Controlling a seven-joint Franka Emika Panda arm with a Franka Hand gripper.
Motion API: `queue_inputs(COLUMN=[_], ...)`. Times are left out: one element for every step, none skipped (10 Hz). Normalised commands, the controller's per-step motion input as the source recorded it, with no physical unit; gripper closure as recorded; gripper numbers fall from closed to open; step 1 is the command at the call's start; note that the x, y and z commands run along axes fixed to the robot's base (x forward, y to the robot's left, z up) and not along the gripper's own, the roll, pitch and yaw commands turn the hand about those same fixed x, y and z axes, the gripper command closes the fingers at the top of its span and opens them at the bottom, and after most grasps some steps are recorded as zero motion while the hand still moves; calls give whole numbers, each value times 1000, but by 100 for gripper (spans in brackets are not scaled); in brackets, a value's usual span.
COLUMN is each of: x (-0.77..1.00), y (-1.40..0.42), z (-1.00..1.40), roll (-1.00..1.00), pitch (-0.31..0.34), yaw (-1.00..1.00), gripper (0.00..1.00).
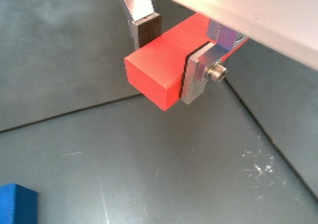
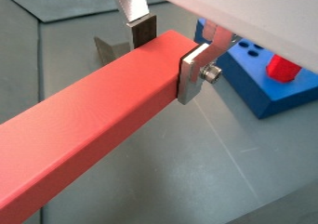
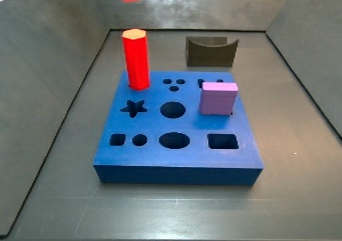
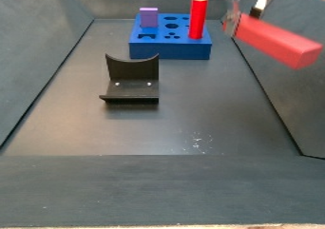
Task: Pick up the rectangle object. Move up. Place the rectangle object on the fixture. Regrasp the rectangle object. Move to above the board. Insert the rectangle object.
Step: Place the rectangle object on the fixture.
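The rectangle object (image 1: pixel 155 70) is a long salmon-red block. It hangs in the air, roughly level, between the fingers of my gripper (image 1: pixel 170 62), which is shut on it partway along its length (image 2: pixel 112 125). In a side view the block (image 4: pixel 279 41) floats high by the right wall, well above the floor. The dark fixture (image 4: pixel 129 79) stands on the floor with nothing in its notch and also shows past the block (image 2: pixel 110 47). The blue board (image 3: pixel 174 135) lies further back (image 4: pixel 172 38).
A bright red hexagonal pillar (image 3: pixel 135 58) and a lilac cube (image 3: pixel 219 97) stand in the board. Dark sloping walls (image 3: pixel 60 105) enclose the floor on both sides. A corner of the board (image 1: pixel 15 204) shows below the gripper.
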Motion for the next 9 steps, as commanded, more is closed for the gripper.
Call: queue_inputs(x=[3,1000,1000,1000,1000,1000,1000,1000,1000], y=[-8,-193,-191,-155,-145,-132,-118,-104,-93], z=[352,81,52,30,26,18,16,10,8], roll=[-135,72,70,78,88,100,99,93,88], pitch=[40,-1,0,34,49,76,86,102,111], yaw=[-9,-1000,-1000,-1000,-1000,-781,-557,-305,-193], gripper=[100,100,100,100,100,100,100,100,100])
